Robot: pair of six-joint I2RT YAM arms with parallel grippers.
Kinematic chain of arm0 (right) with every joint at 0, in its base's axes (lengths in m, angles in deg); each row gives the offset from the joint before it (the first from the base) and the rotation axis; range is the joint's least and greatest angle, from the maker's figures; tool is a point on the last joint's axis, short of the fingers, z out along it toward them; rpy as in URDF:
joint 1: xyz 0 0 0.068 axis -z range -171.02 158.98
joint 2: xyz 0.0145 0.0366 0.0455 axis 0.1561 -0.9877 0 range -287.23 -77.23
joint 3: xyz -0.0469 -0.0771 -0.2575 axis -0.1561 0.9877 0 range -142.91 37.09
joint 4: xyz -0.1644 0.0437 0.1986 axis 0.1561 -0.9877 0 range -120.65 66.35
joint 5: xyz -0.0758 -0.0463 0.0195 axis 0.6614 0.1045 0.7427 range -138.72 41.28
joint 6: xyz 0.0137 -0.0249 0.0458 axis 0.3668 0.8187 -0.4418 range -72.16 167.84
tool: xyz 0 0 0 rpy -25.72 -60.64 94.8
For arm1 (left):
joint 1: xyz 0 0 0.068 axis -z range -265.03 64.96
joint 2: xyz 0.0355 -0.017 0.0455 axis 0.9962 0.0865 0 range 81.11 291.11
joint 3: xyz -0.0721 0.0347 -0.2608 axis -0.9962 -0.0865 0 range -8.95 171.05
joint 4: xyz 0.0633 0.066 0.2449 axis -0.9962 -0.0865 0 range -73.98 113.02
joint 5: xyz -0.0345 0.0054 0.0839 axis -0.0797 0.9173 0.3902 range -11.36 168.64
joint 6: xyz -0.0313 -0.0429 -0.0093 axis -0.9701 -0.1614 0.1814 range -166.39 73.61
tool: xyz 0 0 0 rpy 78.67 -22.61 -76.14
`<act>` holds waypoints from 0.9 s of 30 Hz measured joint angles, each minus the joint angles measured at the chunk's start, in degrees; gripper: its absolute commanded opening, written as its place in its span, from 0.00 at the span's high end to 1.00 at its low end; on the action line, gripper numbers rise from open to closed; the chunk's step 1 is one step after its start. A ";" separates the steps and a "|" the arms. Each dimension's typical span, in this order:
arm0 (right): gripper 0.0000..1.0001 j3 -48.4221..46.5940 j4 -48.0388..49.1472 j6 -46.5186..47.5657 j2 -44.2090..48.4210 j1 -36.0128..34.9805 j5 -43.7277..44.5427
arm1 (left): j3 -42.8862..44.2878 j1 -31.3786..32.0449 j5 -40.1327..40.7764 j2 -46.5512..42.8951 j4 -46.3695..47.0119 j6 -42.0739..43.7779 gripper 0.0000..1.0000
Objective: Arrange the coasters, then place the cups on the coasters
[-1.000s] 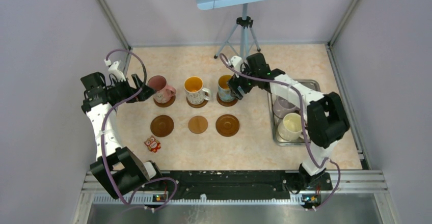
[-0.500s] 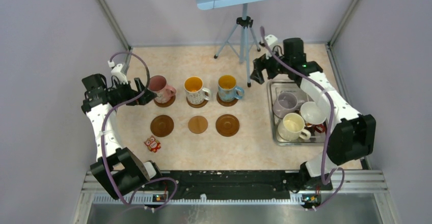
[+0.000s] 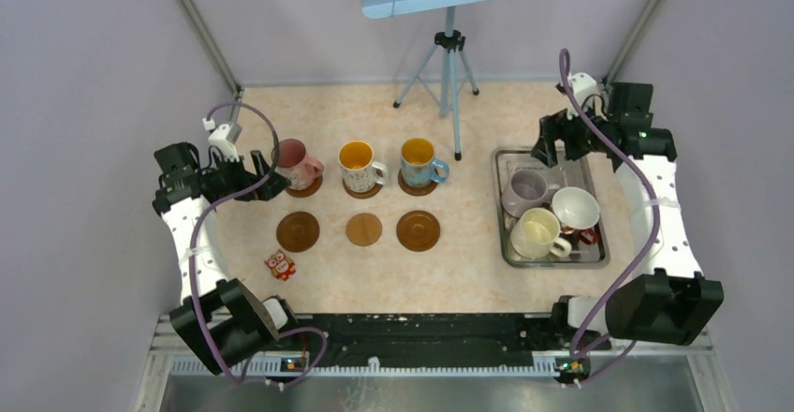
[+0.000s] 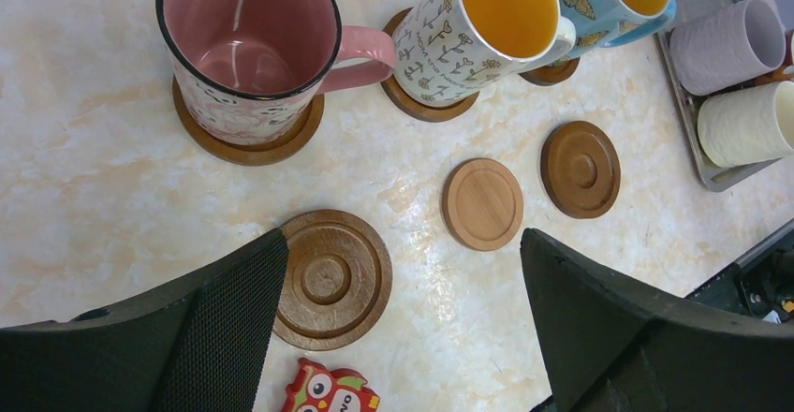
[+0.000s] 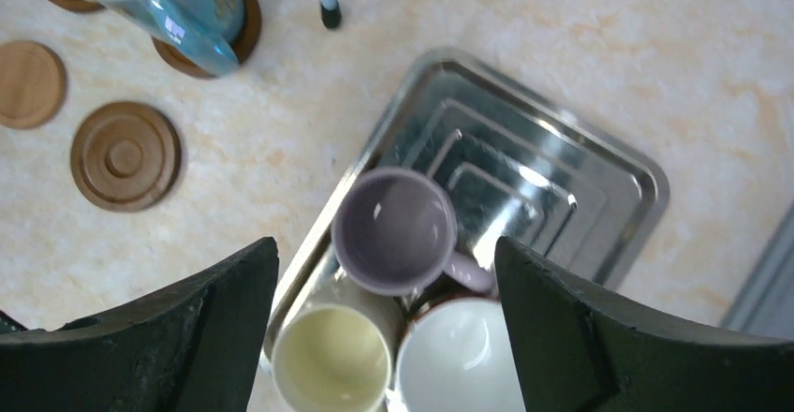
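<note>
The pink mug (image 3: 292,156), patterned mug (image 3: 357,160) and blue mug (image 3: 418,157) stand on round wooden coasters (image 4: 248,154) in the back row; three bare coasters (image 3: 298,231) lie in front. Your right gripper (image 3: 554,145) has swung from the blue mug to over the steel tray (image 5: 524,164), open above the lavender mug (image 5: 393,229). Your left gripper (image 3: 265,176) stays open beside the pink mug.

The right gripper (image 3: 554,142) is hanging wide open over the far end of the tray (image 3: 552,263), the left gripper (image 3: 265,174) gaping empty well to its left.
</note>
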 measured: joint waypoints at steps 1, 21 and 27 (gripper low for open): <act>0.18 0.00 -1.99 1.68 0.46 1.51 -0.07 | -0.15 0.00 0.00 0.00 0.07 -0.02 0.01; 0.27 20.26 -21.49 32.48 1.18 28.63 5.27 | -1.14 0.00 -2.10 -1.11 0.83 -0.04 0.01; 0.35 22.14 -16.94 34.40 -0.26 28.68 5.99 | -1.73 0.00 -3.50 -1.11 0.87 -0.09 0.01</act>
